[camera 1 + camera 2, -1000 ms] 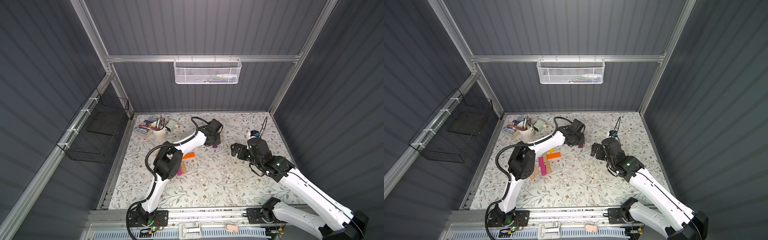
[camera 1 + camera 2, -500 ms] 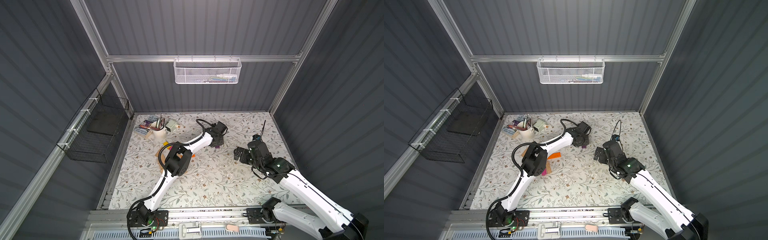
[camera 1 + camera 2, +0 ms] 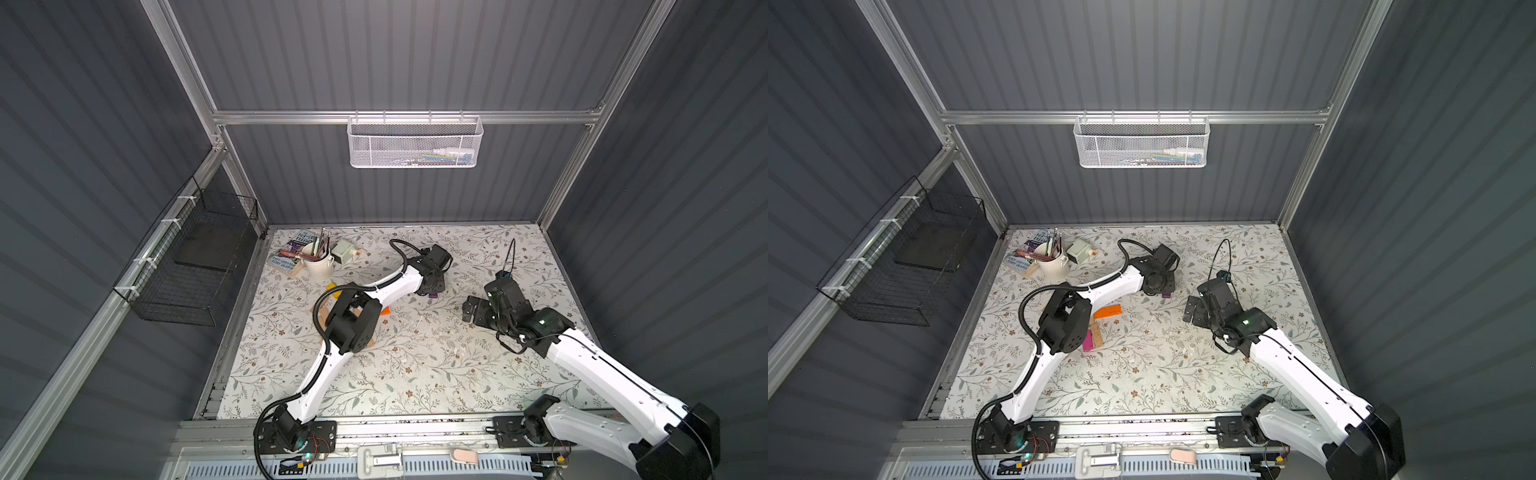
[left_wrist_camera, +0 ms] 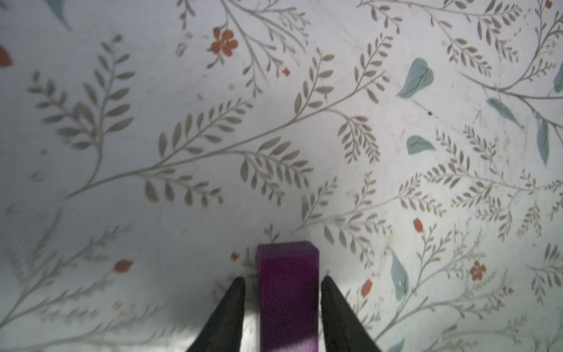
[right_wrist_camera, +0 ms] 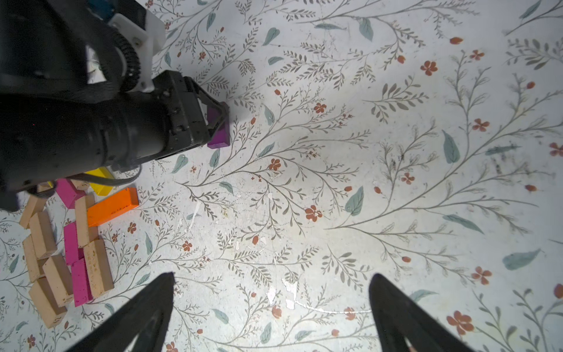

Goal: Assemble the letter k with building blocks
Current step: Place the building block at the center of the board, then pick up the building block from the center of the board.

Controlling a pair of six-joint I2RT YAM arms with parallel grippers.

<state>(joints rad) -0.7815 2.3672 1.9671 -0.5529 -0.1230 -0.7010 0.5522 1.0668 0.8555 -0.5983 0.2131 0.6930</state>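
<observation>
Near: right gripper [image 5: 271, 279] hangs over the table [image 5: 396, 198], jaws wide apart, empty. Beyond it, a loose pile of blocks [image 5: 70, 253] lies partly under the left arm [image 3: 1067, 320]. Farthest: purple block [image 4: 288, 262] rests on the table; left gripper [image 4: 283, 279] straddles it, released, with slim gaps at its sides.

hidden | purple block [image 4: 288, 292]: near end cut off by left wrist view's edge; in both top views mostly under the left gripper [image 3: 434, 289] | block pile [image 3: 1096, 334]: well apart from purple block, largely behind left arm's elbow [image 3: 1065, 322] | white mesh basket [image 3: 415, 143]: contents too small to tell
</observation>
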